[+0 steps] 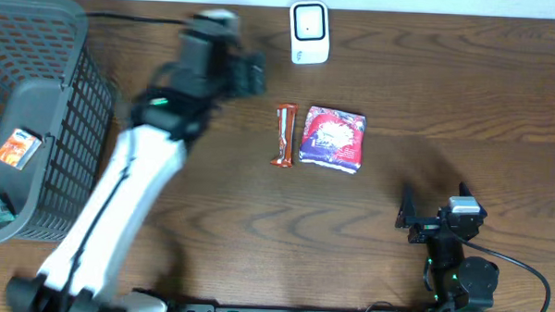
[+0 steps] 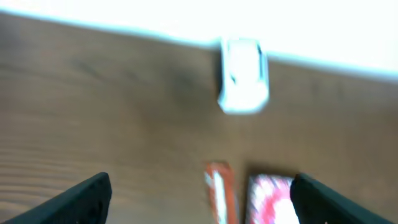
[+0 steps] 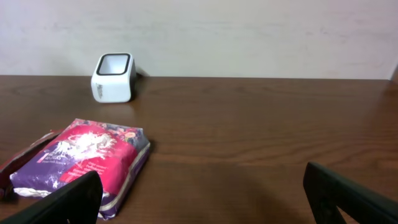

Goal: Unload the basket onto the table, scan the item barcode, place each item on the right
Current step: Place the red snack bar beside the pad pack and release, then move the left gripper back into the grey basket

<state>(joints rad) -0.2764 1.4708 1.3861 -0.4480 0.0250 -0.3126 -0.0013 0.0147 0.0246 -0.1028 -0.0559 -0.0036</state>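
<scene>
Hovering left of the scanner (image 1: 310, 32), my left gripper (image 2: 202, 186) stands spread, empty — my right gripper (image 3: 208, 196) likewise; bar (image 1: 285, 134) lies just beside pouch (image 1: 333, 138).

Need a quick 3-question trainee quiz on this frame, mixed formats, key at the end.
1. True or false: the left tool is shut on an item.
2. What lies right beside the red-and-purple packet on the table? A) a bottle B) an orange snack bar C) a mug
3. Fill in: the black mesh basket sits on the robot's ___ side.

Key: 1 false, its jaws stand wide apart with nothing between them; 2 B; 3 left.
</scene>
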